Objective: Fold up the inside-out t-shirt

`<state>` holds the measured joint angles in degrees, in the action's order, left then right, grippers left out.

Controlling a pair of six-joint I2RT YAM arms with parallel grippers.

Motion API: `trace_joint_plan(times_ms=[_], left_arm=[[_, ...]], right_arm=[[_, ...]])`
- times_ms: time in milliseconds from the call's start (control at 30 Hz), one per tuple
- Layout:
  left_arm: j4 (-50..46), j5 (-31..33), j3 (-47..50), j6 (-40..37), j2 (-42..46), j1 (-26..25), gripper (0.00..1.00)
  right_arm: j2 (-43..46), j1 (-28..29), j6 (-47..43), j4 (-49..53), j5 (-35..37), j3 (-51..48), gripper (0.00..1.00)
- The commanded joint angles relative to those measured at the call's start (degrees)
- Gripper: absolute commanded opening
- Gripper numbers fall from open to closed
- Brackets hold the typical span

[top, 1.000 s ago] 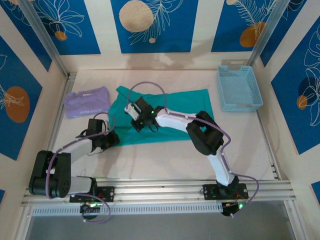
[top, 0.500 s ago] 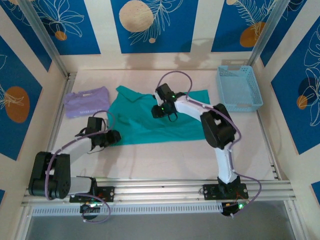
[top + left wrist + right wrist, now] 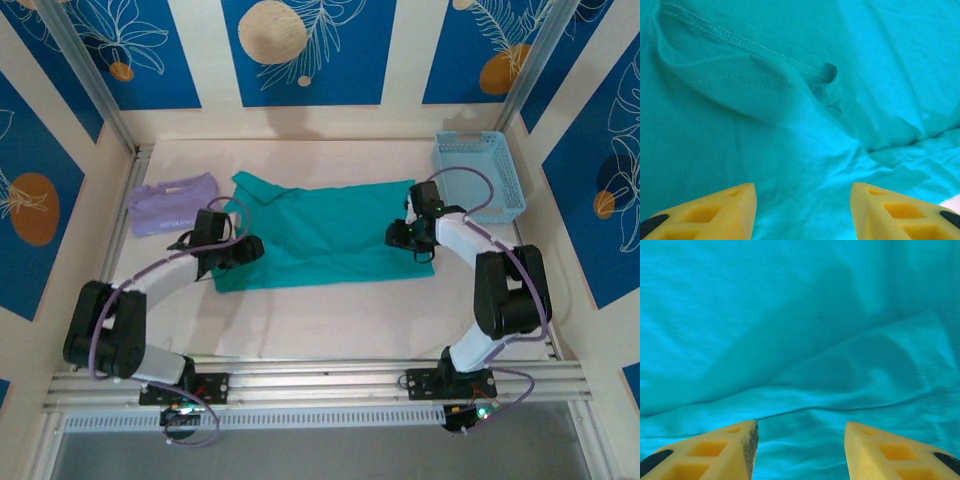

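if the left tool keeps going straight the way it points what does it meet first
The teal t-shirt. The left tool, jaws apart, aims at rumpled fabric near a stitched hem. How close the cloth lies is hard to judge.

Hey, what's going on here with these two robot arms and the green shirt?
Two arms are working on a teal t-shirt spread out on the table. The left gripper hovers over its left end, the right gripper over its right end, both open and holding nothing. A lavender garment lies to the left, a blue basket at the far right.
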<state>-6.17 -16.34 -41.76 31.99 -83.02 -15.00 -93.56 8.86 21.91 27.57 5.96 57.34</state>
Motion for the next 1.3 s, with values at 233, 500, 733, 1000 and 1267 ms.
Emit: trace_joint_plan(times_ms=[233, 500, 733, 1000, 1267], left_arm=[[-1.40, 0.04, 3.10, -2.30, -3.36, 0.94, 0.53], [-3.62, -1.02, 17.80, 2.54, 10.39, 0.41, 0.53], [-8.75, 5.58, 9.02, -1.52, 18.16, 1.15, 0.57], [-5.48, 6.76, -12.15, -3.69, -1.71, 7.82, 0.59], [-5.46, 6.10, -19.09, -4.72, -8.50, 8.58, 0.59]], right_arm=[[-2.21, -4.85, 3.58, 9.30, -6.31, -3.11, 0.43], [17.09, -8.55, 10.96, 8.06, -11.84, -17.58, 0.41], [27.99, -2.50, 9.75, -0.69, -8.21, -16.43, 0.48], [1.14, -1.26, 3.63, -4.94, 5.19, 9.79, 0.57], [-26.59, -2.45, 1.04, 9.49, 10.84, 41.49, 0.56]])
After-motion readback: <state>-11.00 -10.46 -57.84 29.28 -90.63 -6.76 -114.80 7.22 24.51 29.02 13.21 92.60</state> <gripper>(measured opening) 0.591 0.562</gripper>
